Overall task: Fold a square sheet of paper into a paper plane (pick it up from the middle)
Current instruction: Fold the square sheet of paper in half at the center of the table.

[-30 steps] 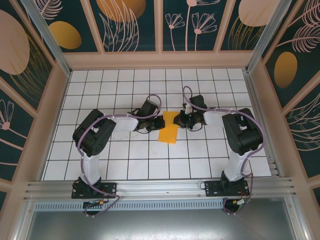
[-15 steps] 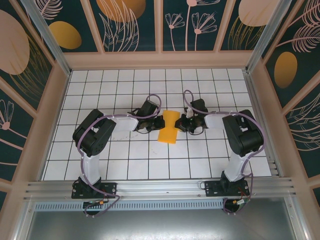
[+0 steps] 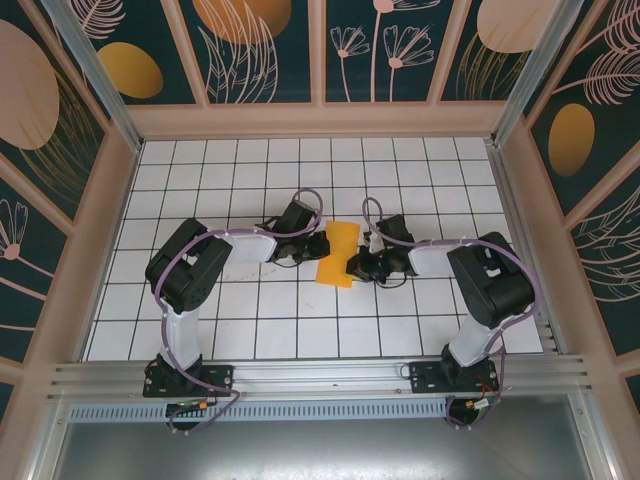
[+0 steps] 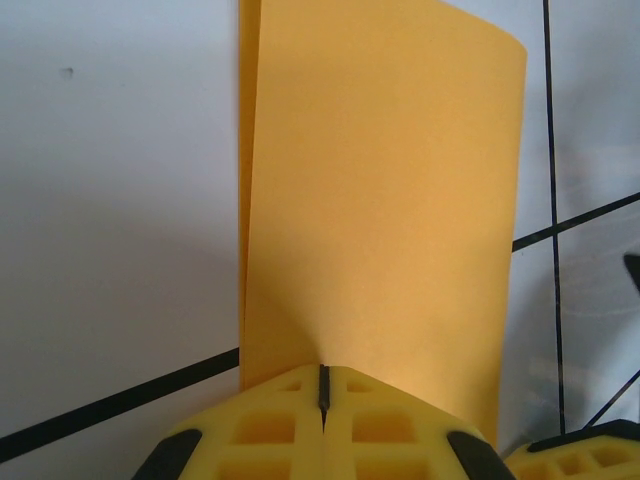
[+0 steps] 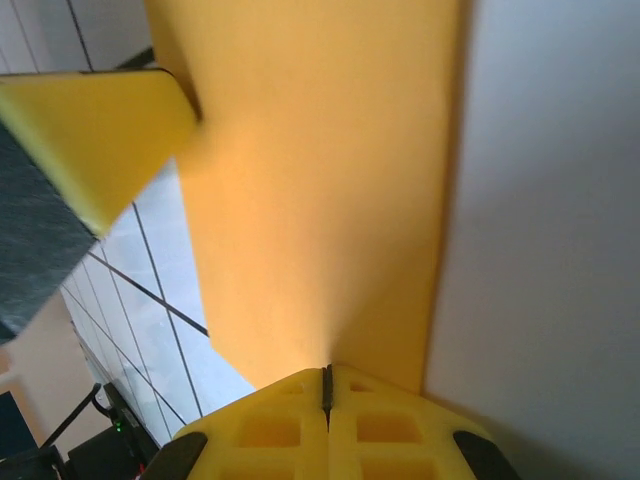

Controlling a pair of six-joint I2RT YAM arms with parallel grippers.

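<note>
White tiled table (image 3: 250,320) below, and at its middle, between the two arms, sits the square sheet of paper (image 3: 340,245), orange-yellow and doubled over. The left gripper (image 4: 323,385) is clamped tight on one side of the sheet, while the right gripper (image 5: 326,385) pinches it from the other side, fingers pressed together on the paper.

No legible text, labels, brands or numbers anywhere

The orange-yellow paper (image 3: 341,248) is folded double, narrow.
</note>
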